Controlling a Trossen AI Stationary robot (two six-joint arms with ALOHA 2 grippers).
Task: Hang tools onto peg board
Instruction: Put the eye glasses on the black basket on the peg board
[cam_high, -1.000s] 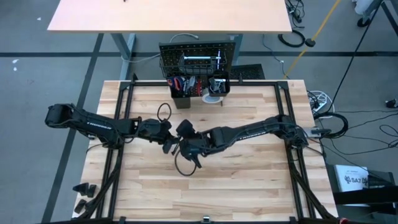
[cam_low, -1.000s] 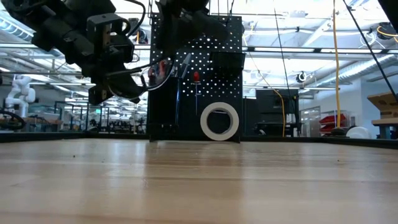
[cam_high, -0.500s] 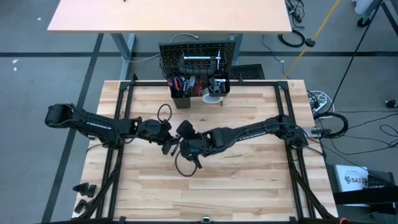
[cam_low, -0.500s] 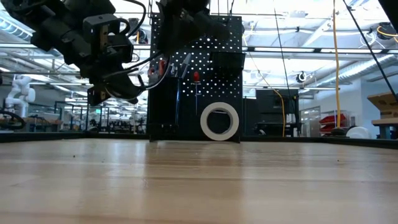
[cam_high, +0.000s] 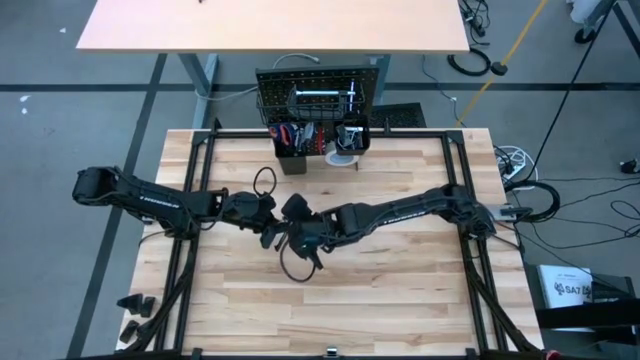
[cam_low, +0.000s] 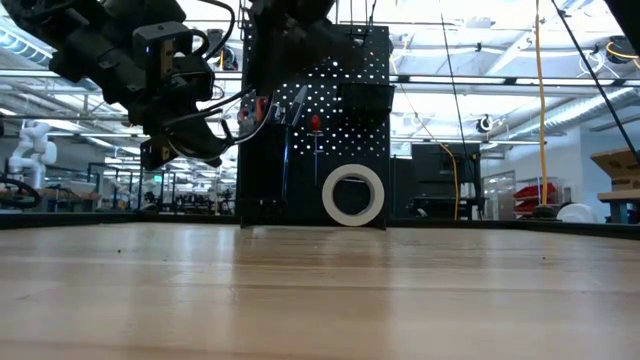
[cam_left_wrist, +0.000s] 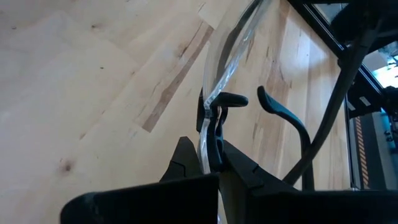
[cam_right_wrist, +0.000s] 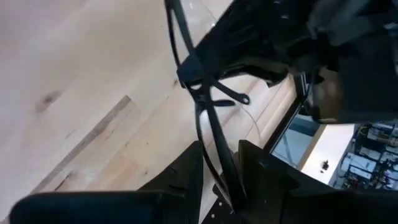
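A pair of safety glasses with a clear lens (cam_left_wrist: 233, 43) and black temples (cam_right_wrist: 186, 56) hangs in mid-air over the middle of the table, between my two grippers. My left gripper (cam_high: 272, 225) is shut on it from the table's left. My right gripper (cam_high: 296, 232) is part open around it from the right. The lens also shows in the low view (cam_low: 250, 112). The peg board (cam_high: 318, 95) stands upright at the far edge with tools hung on it and red-handled tools in a bin (cam_high: 290, 135) at its foot. A white tape roll (cam_low: 353, 194) leans on edge against the board. My left gripper (cam_left_wrist: 211, 163) pinches the lens's edge beside the nose piece (cam_left_wrist: 210, 127) between its two fingers. The fingers slant downward. The lens stands on edge, reaching away from the fingertips, clear of the table. My right gripper (cam_right_wrist: 221, 171) has one thin black temple (cam_right_wrist: 214, 146) between its two fingers, lying along them. The fingers slant down from the table's right. The rest of the glasses reaches away toward my left gripper, lifted clear.
Black frame rails (cam_high: 200, 180) run along the table's left, right and far sides. Bare wooden tabletop (cam_high: 400, 290) lies near and to the right of the grippers. Beyond the far edge stands another table (cam_high: 270, 25).
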